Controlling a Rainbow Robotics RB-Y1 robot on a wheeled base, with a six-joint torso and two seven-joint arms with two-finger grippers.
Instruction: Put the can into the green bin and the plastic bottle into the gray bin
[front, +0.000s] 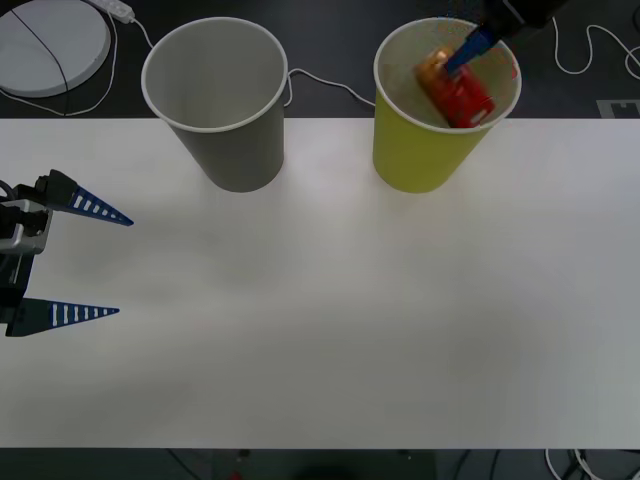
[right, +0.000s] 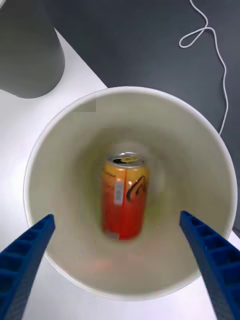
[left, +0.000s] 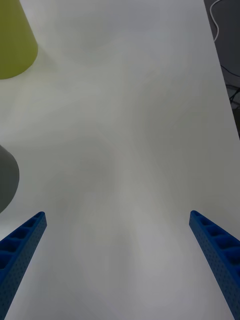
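We take the green bin (front: 425, 150) as our landmark: it stands at the far edge of the white table (front: 330, 320), its back rim near the drop to the dark floor. The can (right: 125, 197) is dropping into it, free of both fingers. Our right gripper (right: 120, 260) hangs just above the bin's mouth, fingers spread wide with nothing between them. The gray bin (front: 222, 100) stands to the left of the green bin, apart from it, also along the far edge. Our left gripper (front: 75, 262) waits well to the left and nearer us, by the table's left edge, spread wide and holding nothing. From the green bin toward us the table is bare. The can shows dark cursive lettering we cannot read.
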